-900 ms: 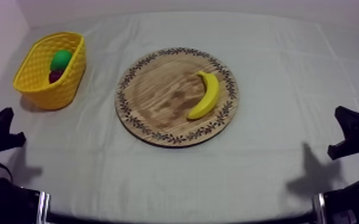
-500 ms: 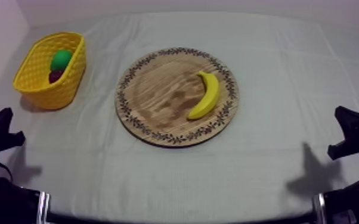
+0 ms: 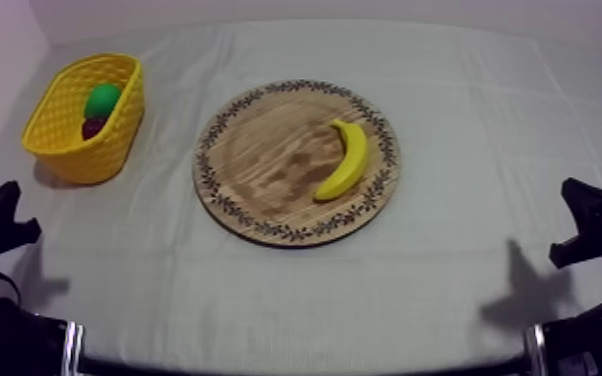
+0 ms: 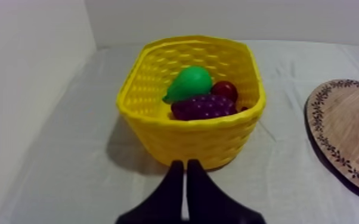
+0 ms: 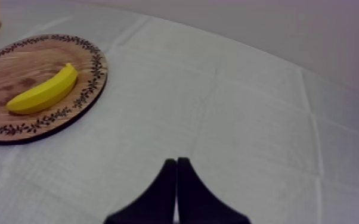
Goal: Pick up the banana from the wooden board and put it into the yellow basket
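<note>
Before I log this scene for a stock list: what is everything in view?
wooden board: one, brown with a patterned rim, middle of the table
banana: one, yellow, lying on the board's right half
yellow basket: one, yellow, far left of the table
pear: one, green, inside the basket
bunch of grapes: one, purple, inside the basket
small red fruit: one, red, inside the basket
cloth: one, grey-white, covering the table
left end effector: one, black, shut on nothing, facing the basket
right end effector: one, black, shut on nothing, over bare cloth
</note>
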You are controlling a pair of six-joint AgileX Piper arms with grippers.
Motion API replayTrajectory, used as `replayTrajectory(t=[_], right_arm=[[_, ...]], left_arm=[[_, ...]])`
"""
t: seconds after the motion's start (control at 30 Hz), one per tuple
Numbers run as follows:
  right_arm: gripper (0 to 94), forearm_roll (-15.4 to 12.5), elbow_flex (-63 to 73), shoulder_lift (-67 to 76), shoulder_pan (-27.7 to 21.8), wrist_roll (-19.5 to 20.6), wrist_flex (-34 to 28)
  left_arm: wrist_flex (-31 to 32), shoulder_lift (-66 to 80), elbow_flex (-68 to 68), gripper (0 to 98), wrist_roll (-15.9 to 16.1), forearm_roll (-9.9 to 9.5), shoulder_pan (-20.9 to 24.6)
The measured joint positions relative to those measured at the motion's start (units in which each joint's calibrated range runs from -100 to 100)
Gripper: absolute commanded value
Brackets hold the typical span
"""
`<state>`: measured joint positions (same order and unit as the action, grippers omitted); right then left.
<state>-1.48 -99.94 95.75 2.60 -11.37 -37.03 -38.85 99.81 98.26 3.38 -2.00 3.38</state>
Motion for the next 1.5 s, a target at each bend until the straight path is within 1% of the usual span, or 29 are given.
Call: replayTrajectory(t=[0.27, 0.4, 0.47, 0.53, 0.7, 0.77, 0.8, 0.87, 0.97, 1.0, 1.07, 1.1, 1.27, 1.5], right_arm=[[0.3, 0.0, 0.0, 0.0, 0.0, 0.0, 0.0], [0.3, 0.0, 0.0, 0.0, 0.0, 0.0, 0.0], [0.3, 0.0, 0.0, 0.0, 0.0, 0.0, 0.07], [0.3, 0.0, 0.0, 0.0, 0.0, 0.0, 0.07], [0.3, 0.0, 0.0, 0.0, 0.0, 0.0, 0.07], [0.3, 0.0, 0.0, 0.0, 0.0, 0.0, 0.07], [0.3, 0.0, 0.0, 0.0, 0.0, 0.0, 0.07], [0.3, 0.0, 0.0, 0.0, 0.0, 0.0, 0.0], [0.3, 0.0, 0.0, 0.0, 0.0, 0.0, 0.0], [0.3, 0.0, 0.0, 0.0, 0.0, 0.0, 0.0], [0.3, 0.0, 0.0, 0.0, 0.0, 0.0, 0.0], [0.3, 0.0, 0.0, 0.0, 0.0, 0.0, 0.0], [0.3, 0.0, 0.0, 0.0, 0.0, 0.0, 0.0], [0.3, 0.0, 0.0, 0.0, 0.0, 0.0, 0.0]], left_arm=[[-2.06, 0.0, -0.74, 0.0, 0.04, -0.06, 0.25], [-1.51, -0.75, -1.36, 0.0, 0.46, -0.17, 0.51], [-0.74, -2.2, -1.26, 0.0, 0.46, -1.01, 0.53], [0.51, -3.95, -1.2, 0.0, -0.35, -2.39, 0.45], [1.88, -10.07, -4.24, 0.0, -3.69, -6.47, -0.48], [1.57, -12.76, -7.0, 0.0, -5.03, -7.51, -1.12], [1.22, -14.29, -8.59, 0.0, -5.59, -7.72, -1.44], [0.31, -17.52, -11.92, 0.0, -6.47, -7.92, -2.08], [-0.08, -20.13, -15.23, 0.0, -6.86, -8.11, -2.46], [-1.14, -23.16, -19.05, 0.0, -7.35, -8.55, -2.79], [-1.76, -25.98, -22.79, 0.0, -7.65, -8.66, -2.84], [-3.02, -28.93, -26.6, 0.0, -7.84, -8.66, -3.04], [-5.7, -37.44, -38.35, 0.0, -7.17, -8.59, -4.0], [-9.19, -47.43, -52.42, 0.0, -5.99, -8.59, -6.5]])
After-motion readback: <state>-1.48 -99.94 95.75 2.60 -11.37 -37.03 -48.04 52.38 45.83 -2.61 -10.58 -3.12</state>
